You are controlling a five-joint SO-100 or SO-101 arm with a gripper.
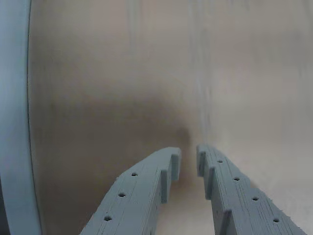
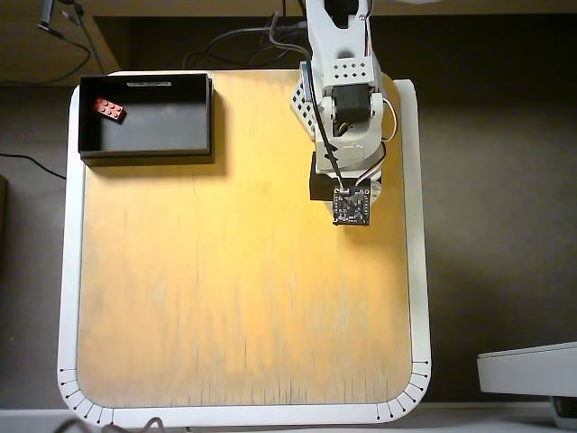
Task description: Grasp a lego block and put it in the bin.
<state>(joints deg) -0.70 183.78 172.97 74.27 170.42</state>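
Observation:
In the overhead view the red lego block (image 2: 108, 108) lies inside the black bin (image 2: 144, 152), in its far left corner. The bin stands at the table's top left corner. The arm (image 2: 343, 99) is folded at the top right, well to the right of the bin, and its wrist camera board (image 2: 351, 206) hides the gripper from above. In the wrist view my gripper (image 1: 188, 155) hangs close over bare wood. Its two grey fingers (image 1: 146, 191) stand a narrow gap apart with nothing between them. Block and bin are out of the wrist view.
The table is a wooden board with a white rim (image 2: 68, 271), which also shows at the left of the wrist view (image 1: 14, 122). Cables (image 2: 243, 41) run behind the table's top edge. A pale grey object (image 2: 527, 370) sits off the table at lower right.

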